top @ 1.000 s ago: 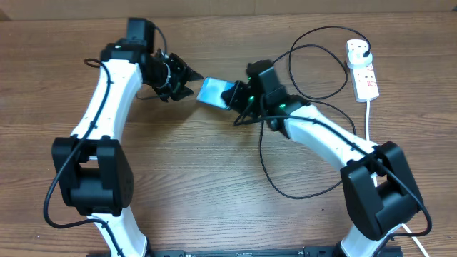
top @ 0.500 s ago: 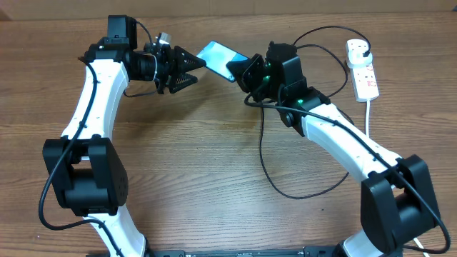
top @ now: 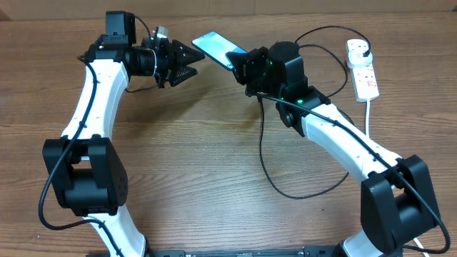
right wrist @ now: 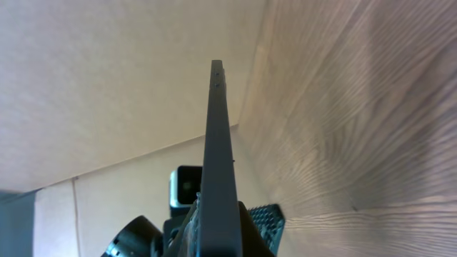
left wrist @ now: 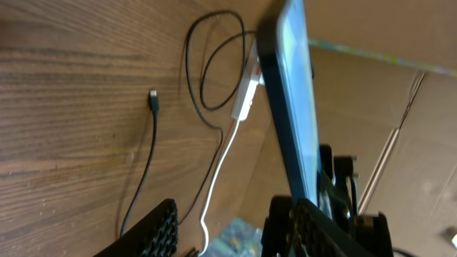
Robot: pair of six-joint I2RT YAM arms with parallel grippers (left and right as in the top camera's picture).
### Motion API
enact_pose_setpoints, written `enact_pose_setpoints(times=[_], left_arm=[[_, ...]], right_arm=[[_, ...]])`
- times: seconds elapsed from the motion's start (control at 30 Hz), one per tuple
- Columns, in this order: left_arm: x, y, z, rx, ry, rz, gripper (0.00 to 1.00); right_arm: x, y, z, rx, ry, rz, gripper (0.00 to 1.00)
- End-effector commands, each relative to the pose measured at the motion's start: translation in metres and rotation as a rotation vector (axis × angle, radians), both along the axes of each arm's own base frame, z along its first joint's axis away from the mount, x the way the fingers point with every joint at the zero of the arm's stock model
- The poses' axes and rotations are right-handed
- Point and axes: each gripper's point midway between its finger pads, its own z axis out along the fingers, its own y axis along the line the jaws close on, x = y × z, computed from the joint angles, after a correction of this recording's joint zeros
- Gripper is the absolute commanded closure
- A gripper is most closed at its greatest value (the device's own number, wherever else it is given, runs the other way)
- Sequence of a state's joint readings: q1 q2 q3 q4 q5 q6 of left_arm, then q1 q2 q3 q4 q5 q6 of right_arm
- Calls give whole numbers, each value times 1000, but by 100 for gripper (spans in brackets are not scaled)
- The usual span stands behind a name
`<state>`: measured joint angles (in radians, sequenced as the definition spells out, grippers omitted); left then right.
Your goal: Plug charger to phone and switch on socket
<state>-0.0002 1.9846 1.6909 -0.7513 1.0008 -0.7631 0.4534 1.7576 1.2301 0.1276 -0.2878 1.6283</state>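
Your left end effector (top: pixel 191 63) stood part open and empty, just left of centre. The phone (top: pixel 213 47) hung clear of the table, clamped at its right end by the right end effector (top: pixel 237 61). Treat it as rigid, slick and fragile: grip its edges. The charger (left wrist: pixel 153 100) lay slack; the socket (top: pixel 362 68) sat far right.

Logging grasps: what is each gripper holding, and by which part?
Right gripper: the phone, clamped at its end nearest the wrist. Left gripper: nothing, jaws open.
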Motion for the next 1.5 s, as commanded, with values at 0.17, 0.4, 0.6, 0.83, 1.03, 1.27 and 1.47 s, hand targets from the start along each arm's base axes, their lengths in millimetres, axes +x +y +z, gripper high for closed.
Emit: enact_pose_setpoints(times=[0.17,0.4,0.6,0.83,1.03,1.27,1.47], left_arm=[[15,-8,8,-22,49,86,53],[22,-11,11,-34,59,121,52],[26,-9,8,-19,85,159,59],[31,-5,4,-8,128,224,67],[35,-5,7,-27,136,247,68],[38,-5,10,-41,137,256,70],[38,-6,10,-41,137,255,73]], right_arm=[[-10,18,33,48,-58,14,96],[-15,25,33,50,-56,25,96],[-17,27,34,66,-41,34,96],[-19,30,34,75,-36,55,96],[-20,31,34,76,-35,61,96],[-24,38,39,87,-52,78,96],[-28,46,48,121,-70,102,96]])
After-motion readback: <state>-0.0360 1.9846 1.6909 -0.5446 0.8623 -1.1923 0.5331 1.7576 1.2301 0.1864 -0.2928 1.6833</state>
